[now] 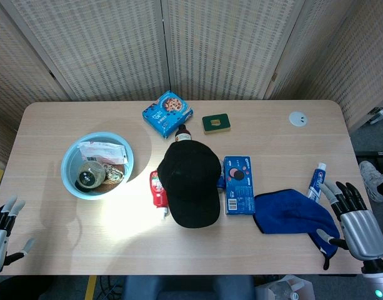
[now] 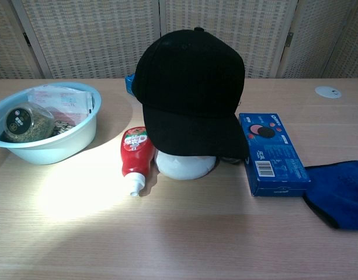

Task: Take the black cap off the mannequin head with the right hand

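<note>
A black cap (image 1: 190,181) (image 2: 190,90) sits on a white mannequin head (image 2: 186,165) at the middle of the table, its brim toward the front edge. Only the head's white base shows under the brim in the chest view. My right hand (image 1: 352,215) hovers at the table's front right corner, fingers spread and holding nothing, well to the right of the cap. At the front left corner my left hand (image 1: 0,228) is also open and holds nothing. Neither hand shows in the chest view.
A red ketchup bottle (image 2: 135,156) lies left of the mannequin head. A blue Oreo box (image 2: 271,153) and a blue cloth (image 1: 292,212) lie right of it, a toothpaste tube (image 1: 315,181) beyond. A light-blue bowl (image 1: 69,162) of packets stands left. A cookie bag (image 1: 167,113) lies behind.
</note>
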`<state>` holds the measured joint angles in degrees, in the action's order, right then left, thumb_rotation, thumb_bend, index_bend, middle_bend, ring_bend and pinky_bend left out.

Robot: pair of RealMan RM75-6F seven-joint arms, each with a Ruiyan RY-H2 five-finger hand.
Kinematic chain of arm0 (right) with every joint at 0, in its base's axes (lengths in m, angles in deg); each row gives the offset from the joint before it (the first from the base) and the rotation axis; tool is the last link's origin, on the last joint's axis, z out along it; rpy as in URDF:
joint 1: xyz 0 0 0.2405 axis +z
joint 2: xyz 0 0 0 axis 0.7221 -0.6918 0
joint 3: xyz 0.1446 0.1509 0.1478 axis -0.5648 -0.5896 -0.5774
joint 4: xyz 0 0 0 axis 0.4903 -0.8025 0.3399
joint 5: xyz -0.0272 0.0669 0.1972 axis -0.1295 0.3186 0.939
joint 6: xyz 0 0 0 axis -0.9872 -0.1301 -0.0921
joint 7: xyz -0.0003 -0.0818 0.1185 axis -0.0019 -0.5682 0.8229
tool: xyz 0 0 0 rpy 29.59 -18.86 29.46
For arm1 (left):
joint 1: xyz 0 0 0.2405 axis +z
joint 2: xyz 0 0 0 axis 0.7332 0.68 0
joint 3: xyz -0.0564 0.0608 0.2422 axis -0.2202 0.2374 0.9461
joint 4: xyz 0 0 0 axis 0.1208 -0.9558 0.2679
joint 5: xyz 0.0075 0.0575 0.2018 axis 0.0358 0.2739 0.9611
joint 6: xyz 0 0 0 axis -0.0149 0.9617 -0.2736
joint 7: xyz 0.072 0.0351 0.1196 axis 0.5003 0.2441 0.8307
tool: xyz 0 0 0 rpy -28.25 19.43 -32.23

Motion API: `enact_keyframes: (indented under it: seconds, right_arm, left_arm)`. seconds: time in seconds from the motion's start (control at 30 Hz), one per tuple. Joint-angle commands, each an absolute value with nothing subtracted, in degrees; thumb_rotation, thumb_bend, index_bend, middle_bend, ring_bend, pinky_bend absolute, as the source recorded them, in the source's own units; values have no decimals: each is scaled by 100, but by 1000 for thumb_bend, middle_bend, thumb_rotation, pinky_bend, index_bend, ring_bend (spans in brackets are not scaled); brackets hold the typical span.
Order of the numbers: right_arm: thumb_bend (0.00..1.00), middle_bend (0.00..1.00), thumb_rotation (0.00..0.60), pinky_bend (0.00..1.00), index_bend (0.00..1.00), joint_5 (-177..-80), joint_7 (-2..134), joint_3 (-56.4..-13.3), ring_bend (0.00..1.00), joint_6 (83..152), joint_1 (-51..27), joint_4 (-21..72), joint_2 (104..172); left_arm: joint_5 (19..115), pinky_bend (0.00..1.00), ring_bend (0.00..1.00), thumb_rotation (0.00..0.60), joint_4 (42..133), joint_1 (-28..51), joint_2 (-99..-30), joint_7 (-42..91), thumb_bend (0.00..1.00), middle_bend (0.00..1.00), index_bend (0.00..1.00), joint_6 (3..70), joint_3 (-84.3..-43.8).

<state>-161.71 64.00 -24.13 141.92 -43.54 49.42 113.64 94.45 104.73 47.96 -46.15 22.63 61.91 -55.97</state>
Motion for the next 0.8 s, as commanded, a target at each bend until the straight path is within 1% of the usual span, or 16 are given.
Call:
enact_keyframes:
  seconds: [0.03,0.53,0.8]
  right_arm:
    - [0,44,600,0,0,-16174,6395,-2420,0,14199,-4352,4944,11364]
    - [0,44,600,0,0,-16507,6276,-2439,0,14041,-4110,4943,11480]
    - [0,42,600,0,0,-16866,5741,-2492,0,13627,-3718,5173,11594]
  left_arm:
    - [9438,7,71,600,10472,4800,-4615,2261,246,0,17,6193,-5597]
    - [9442,7,71,600,10635,4799,-4566,2421,246,0,17,6180,-5592]
    - [9456,7,71,600,10706,4791,-4545,2487,246,0,19,6160,-5579]
